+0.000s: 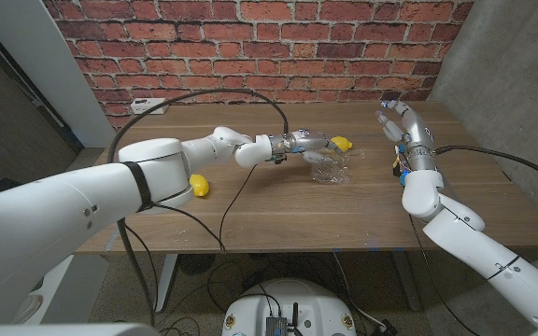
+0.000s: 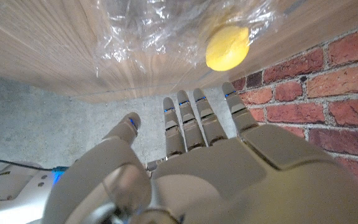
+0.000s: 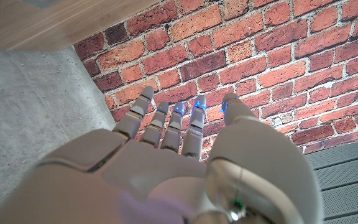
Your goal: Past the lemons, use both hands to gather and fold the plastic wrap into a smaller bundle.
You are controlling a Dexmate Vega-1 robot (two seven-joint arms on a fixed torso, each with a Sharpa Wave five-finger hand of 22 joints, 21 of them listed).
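A crumpled clear plastic wrap (image 1: 329, 168) lies mid-table, just in front of a yellow lemon (image 1: 342, 144). My left hand (image 1: 306, 143) reaches across the table and hovers at the wrap's left upper edge, fingers stretched out and apart, holding nothing. In the left wrist view the wrap (image 2: 160, 31) and the lemon (image 2: 227, 48) lie beyond my fingertips (image 2: 185, 99). A second lemon (image 1: 198, 186) sits at the left, beside my left forearm. My right hand (image 1: 402, 123) is raised above the table's right side, fingers spread and empty; in the right wrist view my right hand (image 3: 179, 155) faces the brick wall.
A brick wall (image 1: 269, 47) runs behind the table (image 1: 278, 219). A white power strip (image 1: 148, 105) lies at the back left, with a black cable (image 1: 250, 182) looping over the tabletop. A grey wall (image 1: 521, 84) stands to the right.
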